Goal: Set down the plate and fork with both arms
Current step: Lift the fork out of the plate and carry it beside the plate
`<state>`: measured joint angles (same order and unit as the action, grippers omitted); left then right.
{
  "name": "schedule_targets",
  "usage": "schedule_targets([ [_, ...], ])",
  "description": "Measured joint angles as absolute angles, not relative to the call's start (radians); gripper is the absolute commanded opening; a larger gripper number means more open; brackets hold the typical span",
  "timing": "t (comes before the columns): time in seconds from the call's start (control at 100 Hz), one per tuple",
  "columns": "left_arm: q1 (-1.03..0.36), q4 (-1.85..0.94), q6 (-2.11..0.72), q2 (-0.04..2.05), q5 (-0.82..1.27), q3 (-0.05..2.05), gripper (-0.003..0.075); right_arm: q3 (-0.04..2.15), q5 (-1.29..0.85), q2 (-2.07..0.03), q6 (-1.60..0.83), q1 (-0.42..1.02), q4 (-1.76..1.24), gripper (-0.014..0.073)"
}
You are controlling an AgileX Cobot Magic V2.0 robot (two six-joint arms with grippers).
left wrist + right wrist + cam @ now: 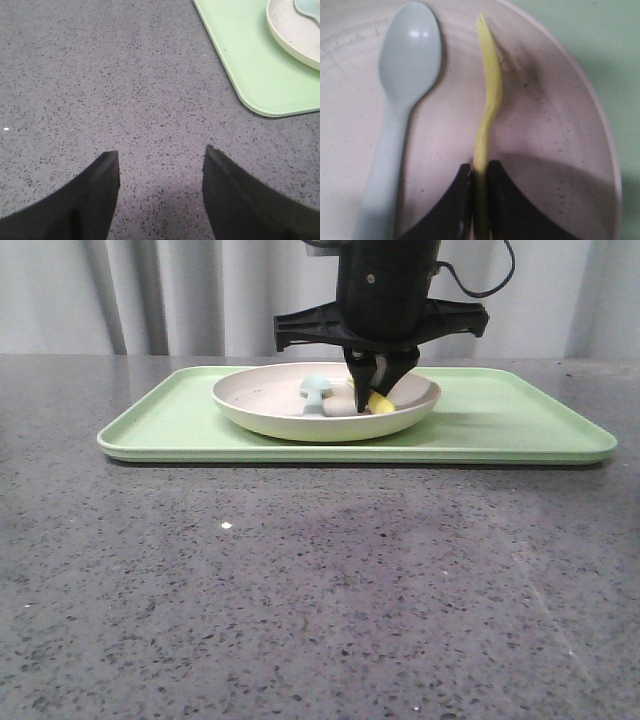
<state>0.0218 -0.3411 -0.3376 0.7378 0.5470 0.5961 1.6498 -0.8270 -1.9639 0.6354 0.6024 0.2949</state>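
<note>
The cream plate [290, 405] sits on the light-green tray [500, 415] at the back of the table. My right gripper [378, 390] reaches down into the plate and is shut on the handle of the yellow fork [487, 100], whose tines point away from the fingers. The fork's yellow end [380, 404] shows under the fingers in the front view. In the right wrist view my right gripper [481, 172] pinches the fork over the plate [560, 150]. My left gripper [161, 157] is open and empty over bare table, apart from the plate [290, 35].
A pale blue spoon [402, 90] lies in the plate beside the fork; it also shows in the front view [316, 392]. The tray's rounded corner [255, 85] lies ahead of my left gripper. Grey speckled tabletop [320, 580] fills the foreground.
</note>
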Motion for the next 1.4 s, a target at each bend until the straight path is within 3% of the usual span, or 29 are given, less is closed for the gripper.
schedule_targets([
  [0.77, 0.022, -0.341, -0.338, 0.738, 0.547, 0.596, 0.0374, 1.669, -0.888, -1.767, 0.635, 0.538, 0.313, -0.0117],
  [1.15, 0.022, -0.341, -0.338, 0.738, 0.547, 0.596, 0.0374, 1.386, -0.768, -1.573, 0.62, 0.385, 0.256, -0.0115],
  [1.4, 0.022, -0.341, -0.338, 0.738, 0.547, 0.596, 0.0374, 1.227, -0.634, -1.506, 0.405, 0.274, 0.0, -0.0115],
])
